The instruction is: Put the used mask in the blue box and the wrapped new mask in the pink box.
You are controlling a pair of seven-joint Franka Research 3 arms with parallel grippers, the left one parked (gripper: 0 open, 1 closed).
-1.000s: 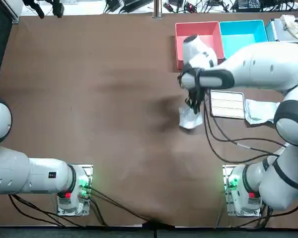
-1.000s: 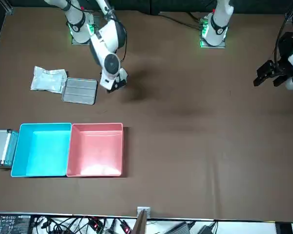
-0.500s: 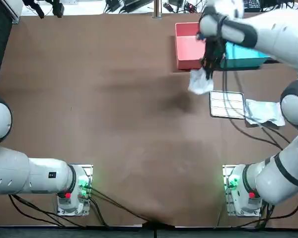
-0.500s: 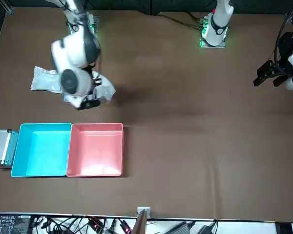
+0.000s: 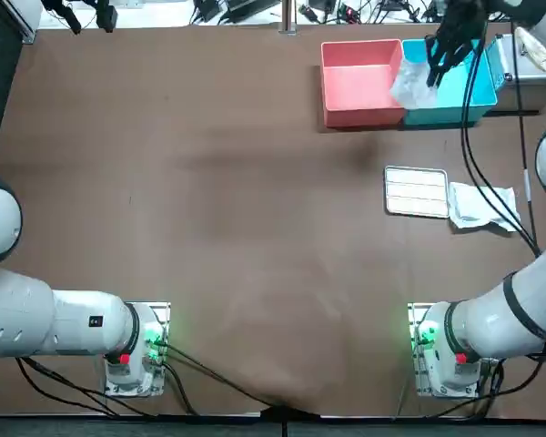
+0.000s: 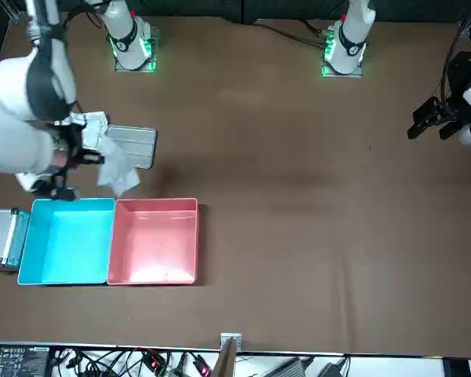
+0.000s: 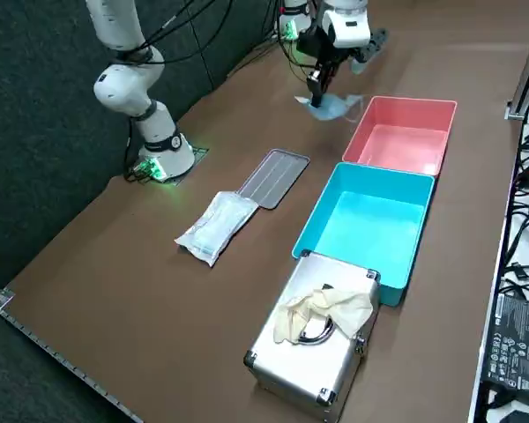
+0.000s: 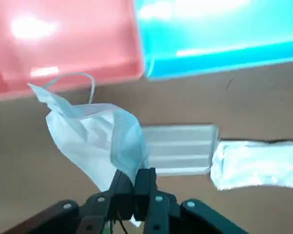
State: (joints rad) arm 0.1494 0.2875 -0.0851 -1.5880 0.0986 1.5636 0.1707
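Brown table [image 5: 209, 182] lies well below your right gripper [image 8: 133, 179], which is clamped on the used mask [image 8: 95, 141], held high. Your blue box [image 8: 210, 34] sits ahead, beyond the tray [image 8: 180, 146]. The mask dangles toward the pink box [image 8: 63, 39], so you likely need to shift toward the robot's right.

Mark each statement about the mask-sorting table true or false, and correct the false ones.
1. The right tool is shut on the used mask. True.
2. The used mask lies in the blue box. False: it hangs from the tool, and the box is empty.
3. The wrapped new mask lies beside the metal tray. True.
4. The pink box holds the wrapped mask. False: it is empty.
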